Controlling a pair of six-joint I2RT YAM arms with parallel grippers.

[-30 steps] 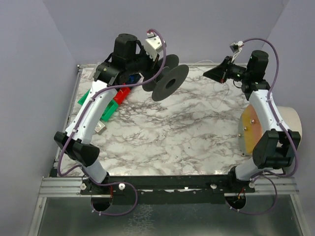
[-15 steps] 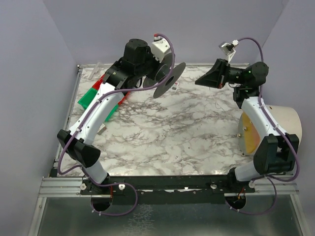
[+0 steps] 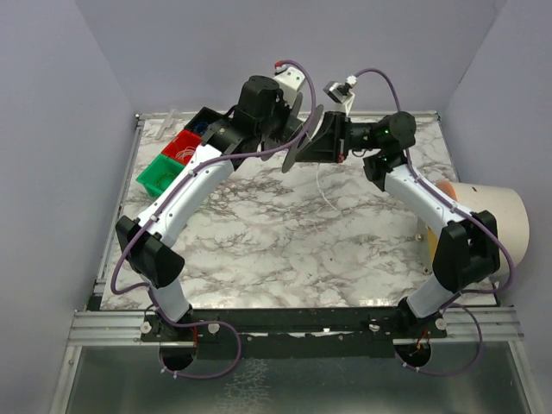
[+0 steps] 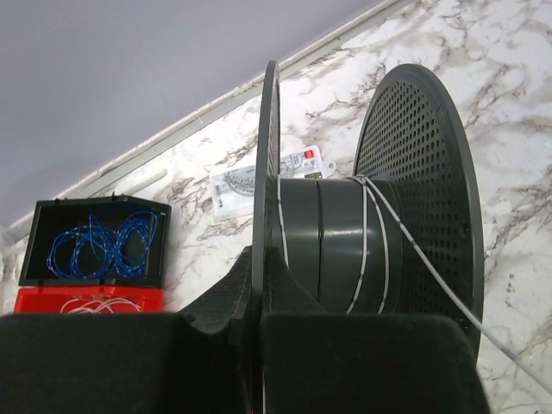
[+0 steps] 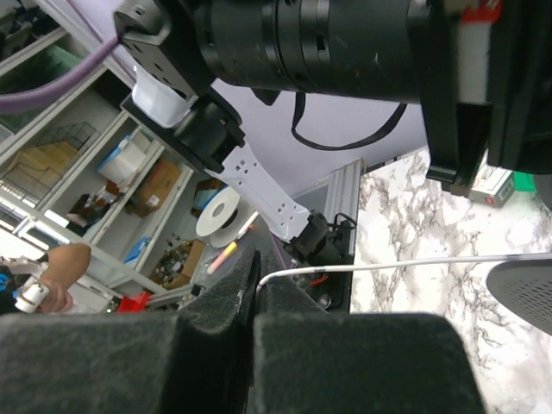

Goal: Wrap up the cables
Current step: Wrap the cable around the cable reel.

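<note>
Top external view: the spool [image 3: 300, 142] is held edge-on above the far side of the counter [image 3: 285, 241], between the two arms. The left end effector [image 4: 259, 323] is closed on one flange of the spool, with the thin disc pinched between its fingers. A pale cable [image 5: 388, 263] makes a few turns round the spool's hub. It leads off to the right end effector [image 5: 256, 285], which is closed on the strand just beside the spool.

In the right wrist view the right edge of the picture cuts off most of the spool.

- **Beyond the spool:** a white tag [image 4: 231, 185] lies on the counter.
- **On the left arm's side of the spool:** a black box [image 4: 95, 241] of blue wire, a red bin [image 3: 183, 147] and a green bin [image 3: 158, 175].
- **On the right arm's side:** a cream roll [image 3: 492, 211], well apart from the spool.
</note>
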